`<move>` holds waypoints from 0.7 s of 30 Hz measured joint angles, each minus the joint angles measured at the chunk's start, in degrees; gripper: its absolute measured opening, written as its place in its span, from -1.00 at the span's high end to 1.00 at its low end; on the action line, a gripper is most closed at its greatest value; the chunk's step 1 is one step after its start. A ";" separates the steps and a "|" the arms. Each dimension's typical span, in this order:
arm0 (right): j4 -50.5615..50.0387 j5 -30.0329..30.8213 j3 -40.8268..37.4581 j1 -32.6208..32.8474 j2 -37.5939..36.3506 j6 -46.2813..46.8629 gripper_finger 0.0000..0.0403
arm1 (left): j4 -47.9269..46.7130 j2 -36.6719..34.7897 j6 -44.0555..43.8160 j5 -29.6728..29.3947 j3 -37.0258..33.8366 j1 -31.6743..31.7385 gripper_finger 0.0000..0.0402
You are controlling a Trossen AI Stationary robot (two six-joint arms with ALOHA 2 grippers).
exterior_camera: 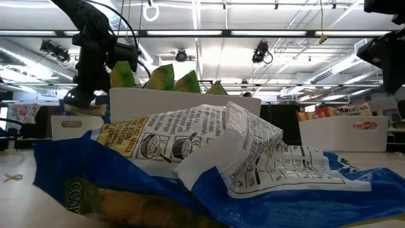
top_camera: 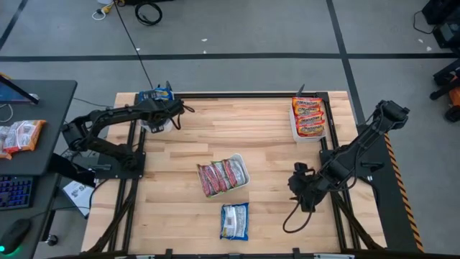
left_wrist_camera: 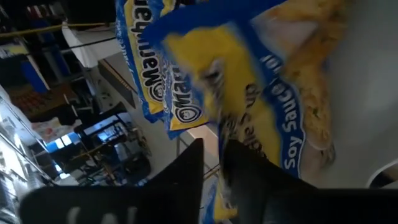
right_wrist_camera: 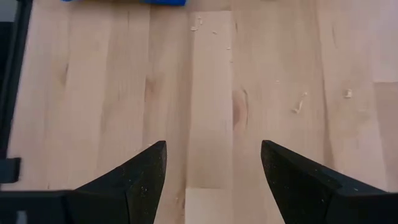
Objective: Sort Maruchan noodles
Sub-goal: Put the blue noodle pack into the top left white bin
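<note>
My left gripper (top_camera: 164, 108) (left_wrist_camera: 212, 171) hangs over the white tray (top_camera: 153, 124) at the table's far left corner, which holds blue-white Maruchan packets (top_camera: 157, 93), and is shut on one of them. My right gripper (top_camera: 298, 188) (right_wrist_camera: 213, 168) is open over bare wood at the right, touching nothing. One blue-white packet (top_camera: 234, 221) (exterior_camera: 221, 158) lies flat near the table's near edge. Red-pink and silvery-green packets (top_camera: 221, 176) stand on edge in the middle tray (top_camera: 244, 167). Orange packets (top_camera: 308, 116) lie in the far right tray (top_camera: 294, 129). My left gripper pinches a blue-and-yellow packet by its edge (left_wrist_camera: 217, 149) between the two nearly shut fingers (left_wrist_camera: 189, 171), coming from above. The packet spreads out beyond the fingertips over the other packets in the tray. Whether it rests on them cannot be told.
Open wood lies between the three trays and around the loose packet. Black frame rails run along the table's left and right sides. A dark side table (top_camera: 32, 129) with spare packets (top_camera: 18, 135) stands to the left. A cable (top_camera: 295, 216) trails beside my right arm.
</note>
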 joint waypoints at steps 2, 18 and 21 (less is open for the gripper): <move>0.20 -0.38 0.00 0.30 0.00 0.68 -0.32 | 0.09 0.00 -1.35 -0.02 0.00 -0.30 0.51; 2.24 3.62 0.00 3.51 0.00 -5.60 -0.32 | -22.41 -0.04 -15.47 9.37 20.53 -8.28 -0.13; 2.04 5.51 0.00 3.50 0.00 -9.41 -0.32 | -24.41 -0.04 -21.80 15.98 24.90 -9.41 -0.27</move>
